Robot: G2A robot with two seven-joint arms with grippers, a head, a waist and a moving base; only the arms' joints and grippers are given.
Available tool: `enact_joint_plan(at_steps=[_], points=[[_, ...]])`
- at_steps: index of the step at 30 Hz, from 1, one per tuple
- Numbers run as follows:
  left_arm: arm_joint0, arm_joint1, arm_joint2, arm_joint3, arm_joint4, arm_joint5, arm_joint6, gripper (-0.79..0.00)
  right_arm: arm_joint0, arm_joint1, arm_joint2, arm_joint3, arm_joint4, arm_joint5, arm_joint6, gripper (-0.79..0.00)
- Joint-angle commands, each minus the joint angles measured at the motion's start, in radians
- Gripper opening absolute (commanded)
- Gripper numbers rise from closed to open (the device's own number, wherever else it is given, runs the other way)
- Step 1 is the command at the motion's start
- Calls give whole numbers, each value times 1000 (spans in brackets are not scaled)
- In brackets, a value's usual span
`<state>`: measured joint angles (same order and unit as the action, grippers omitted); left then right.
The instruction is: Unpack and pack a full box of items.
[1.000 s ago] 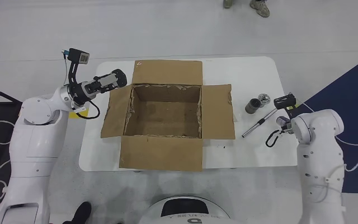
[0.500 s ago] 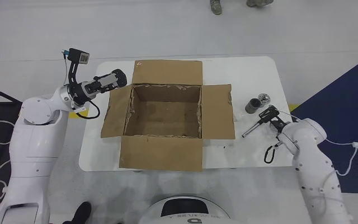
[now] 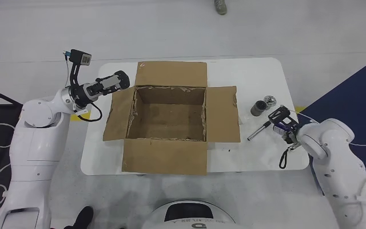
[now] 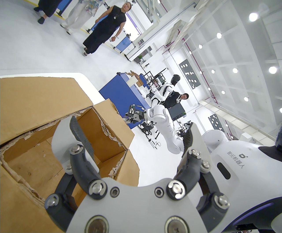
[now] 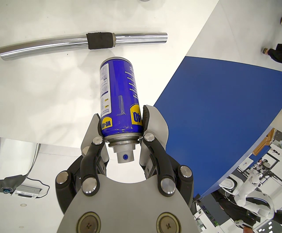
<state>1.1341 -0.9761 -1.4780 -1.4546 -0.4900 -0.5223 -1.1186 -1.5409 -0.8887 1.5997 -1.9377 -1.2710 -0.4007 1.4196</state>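
Right hand [image 5: 122, 113] pinches the can [image 5: 117, 88] only near its nozzle, so it may pivot loose before reaching the box [image 3: 164, 157]

- You are getting bright, even light over the white surface [image 3: 251, 71]; it is coming from round ceiling lamps [image 4: 253, 16] showing in the left wrist view.
- The cardboard box [image 3: 170, 117] is casting soft shade inside its walls.
- The chrome tube [image 5: 55, 43] is throwing glare streaks along its length.
- Straight lines are bowing toward both wrist views' edges.
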Motion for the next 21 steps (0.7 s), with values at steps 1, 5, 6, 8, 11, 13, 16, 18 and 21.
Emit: enact_joint_plan(at_steps=[1, 5, 6, 8, 11, 13, 16, 18, 21], points=[[0, 0, 0, 0, 0, 0, 0, 0, -7, 14, 5, -4, 13, 6, 6, -785], [0, 0, 0, 0, 0, 0, 0, 0, -29, 46, 29, -3, 41, 11, 11, -785], [0, 0, 0, 0, 0, 0, 0, 0, -38, 53, 39, -7, 50, 10, 10, -785], [0, 0, 0, 0, 0, 0, 0, 0, -60, 69, 58, -13, 61, 10, 10, -785], [0, 0, 0, 0, 0, 0, 0, 0, -96, 93, 61, -34, 38, 20, 20, -785], [0, 0, 0, 0, 0, 0, 0, 0, -106, 108, 51, -46, 37, 26, 26, -785], [0, 0, 0, 0, 0, 0, 0, 0, -102, 130, 16, -65, 43, 22, 23, -785], [0, 0, 0, 0, 0, 0, 0, 0, -87, 144, -14, -69, 45, 31, 31, -785], [0, 0, 0, 0, 0, 0, 0, 0, -55, 163, -68, -62, 53, 38, 38, -785]])
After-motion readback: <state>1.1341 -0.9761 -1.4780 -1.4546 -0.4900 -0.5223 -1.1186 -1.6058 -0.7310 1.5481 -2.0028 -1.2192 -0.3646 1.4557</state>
